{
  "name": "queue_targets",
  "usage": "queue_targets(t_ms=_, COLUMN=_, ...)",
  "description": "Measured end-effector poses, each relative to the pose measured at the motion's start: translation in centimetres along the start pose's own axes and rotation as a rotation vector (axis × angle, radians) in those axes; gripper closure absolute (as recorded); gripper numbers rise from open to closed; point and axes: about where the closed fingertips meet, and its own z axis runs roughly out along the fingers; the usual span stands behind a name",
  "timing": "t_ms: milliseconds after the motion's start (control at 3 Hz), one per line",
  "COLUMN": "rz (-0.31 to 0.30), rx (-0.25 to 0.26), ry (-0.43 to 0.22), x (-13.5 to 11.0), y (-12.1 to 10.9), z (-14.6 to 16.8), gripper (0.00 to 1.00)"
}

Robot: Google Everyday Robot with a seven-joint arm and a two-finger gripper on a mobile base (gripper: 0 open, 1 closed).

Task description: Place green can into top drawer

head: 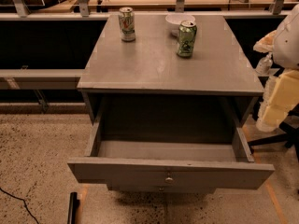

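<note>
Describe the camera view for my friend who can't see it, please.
The top drawer is pulled open, and the green can stands upright on top of the grey cabinet, back right, just in front of a white bowl. A whitish-silver can stands back left. The gripper hangs at the right edge, apart from both cans.

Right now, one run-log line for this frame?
green can: upright on cabinet top | top drawer: pulled open | gripper: at right edge
</note>
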Motion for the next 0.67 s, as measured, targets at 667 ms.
queue_targets(t_ms=667, rz=0.018, rx=0.043, ry=-0.064, x=-0.4, y=-2.7, z=1.3, gripper=0.00)
